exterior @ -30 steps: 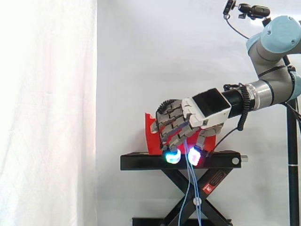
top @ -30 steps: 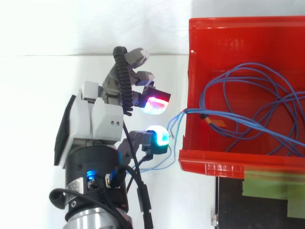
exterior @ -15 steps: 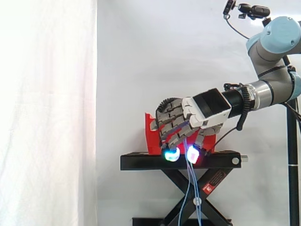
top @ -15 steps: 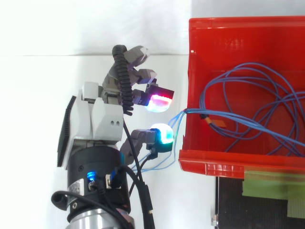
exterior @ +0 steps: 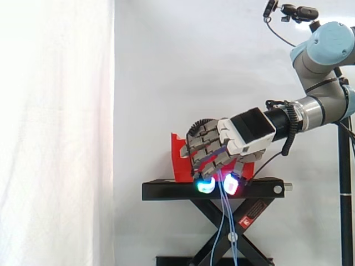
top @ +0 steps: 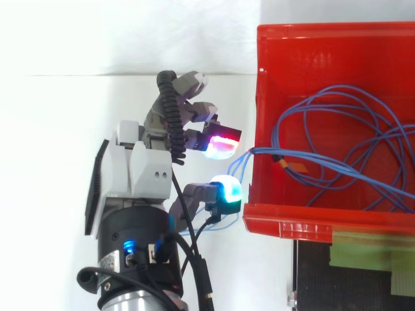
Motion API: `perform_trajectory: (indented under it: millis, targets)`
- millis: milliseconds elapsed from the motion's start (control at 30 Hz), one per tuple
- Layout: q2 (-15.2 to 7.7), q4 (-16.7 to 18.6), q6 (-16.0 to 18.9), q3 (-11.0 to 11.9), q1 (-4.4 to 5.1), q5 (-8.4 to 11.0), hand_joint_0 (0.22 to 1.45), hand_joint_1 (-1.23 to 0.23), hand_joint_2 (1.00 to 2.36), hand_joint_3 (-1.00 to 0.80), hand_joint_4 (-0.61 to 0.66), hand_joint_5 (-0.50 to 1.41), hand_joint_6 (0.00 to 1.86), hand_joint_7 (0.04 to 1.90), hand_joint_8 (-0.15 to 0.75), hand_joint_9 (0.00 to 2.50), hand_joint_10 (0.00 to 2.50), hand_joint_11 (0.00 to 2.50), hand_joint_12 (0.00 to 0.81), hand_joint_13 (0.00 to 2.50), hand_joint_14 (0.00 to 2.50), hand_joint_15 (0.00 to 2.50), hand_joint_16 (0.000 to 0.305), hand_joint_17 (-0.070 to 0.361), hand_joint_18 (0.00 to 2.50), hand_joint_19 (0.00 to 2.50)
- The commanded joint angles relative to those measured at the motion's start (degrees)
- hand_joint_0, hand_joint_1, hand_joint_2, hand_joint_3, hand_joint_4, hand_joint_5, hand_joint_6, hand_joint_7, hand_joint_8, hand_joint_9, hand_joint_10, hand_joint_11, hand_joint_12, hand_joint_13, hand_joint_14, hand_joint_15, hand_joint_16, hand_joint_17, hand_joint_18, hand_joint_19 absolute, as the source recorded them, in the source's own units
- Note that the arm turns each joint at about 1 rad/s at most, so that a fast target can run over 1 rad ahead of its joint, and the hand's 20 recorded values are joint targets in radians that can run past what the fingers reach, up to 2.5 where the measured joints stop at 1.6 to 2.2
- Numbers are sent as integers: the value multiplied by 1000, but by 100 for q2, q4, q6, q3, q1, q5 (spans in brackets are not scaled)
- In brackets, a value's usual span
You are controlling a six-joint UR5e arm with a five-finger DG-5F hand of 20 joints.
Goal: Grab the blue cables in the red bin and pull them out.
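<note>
The red bin (top: 285, 221) holds a loose tangle of thin blue cables (top: 337, 129). A few strands leave over its left wall and run between the glowing fingertips of my hand (top: 139, 172), which sits just outside that wall. In the side view my hand (exterior: 244, 133) is in front of the bin (exterior: 178, 160) with its fingers curled downward. The blue cables (exterior: 223, 221) drop from between the curled fingers and thumb and hang below the stand. The fingertips stand apart, with the strands loose between them.
The bin rests on a black scissor stand (exterior: 166, 191) before a white curtain. The arm comes in from the right in the side view and from the bottom in the top view. A strip of green tape (top: 363, 256) lies on the stand's top.
The hand has shifted a little toward the bin's left wall, and its fingertips are now closer to the wall. The cables in the bin have not visibly moved.
</note>
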Motion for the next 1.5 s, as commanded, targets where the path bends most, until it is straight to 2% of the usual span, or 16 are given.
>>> perform_trajectory:
  millis: [0,200,533,1167,1200,1233,1333,1467]
  targets:
    - [0,-15,-38,-1,-5,-9,840,-1002,1000,-1000,79,789,93,800,244,758,21,616,350,539,13,336,47,106,467,421]
    - [0,-102,-161,-1,-5,-35,839,-999,1000,-1000,74,795,81,802,244,760,19,618,349,540,14,333,47,105,467,421]
    - [-9,-41,-170,-10,-5,-35,844,-1002,1000,-1000,77,796,93,808,248,760,19,628,348,549,13,340,47,105,472,422]
    - [0,117,-231,-54,4,-35,858,-1021,1000,-1000,66,757,434,707,247,785,19,634,345,568,13,344,47,105,496,414]
    - [0,117,-231,-54,4,-35,858,-1021,1000,-1000,73,764,392,714,244,786,19,634,345,568,14,343,47,105,497,410]
    - [0,117,-240,-45,4,-35,856,-1021,1000,-1000,77,795,240,758,245,785,21,632,344,568,14,348,47,105,496,418]
    - [0,117,-231,-54,4,-35,850,-1020,1000,-1000,97,839,0,816,242,783,21,625,345,563,14,344,47,105,492,419]
    - [0,117,-240,-54,13,-35,839,-1016,1000,-1000,118,789,11,677,241,776,19,627,346,555,14,344,47,105,482,427]
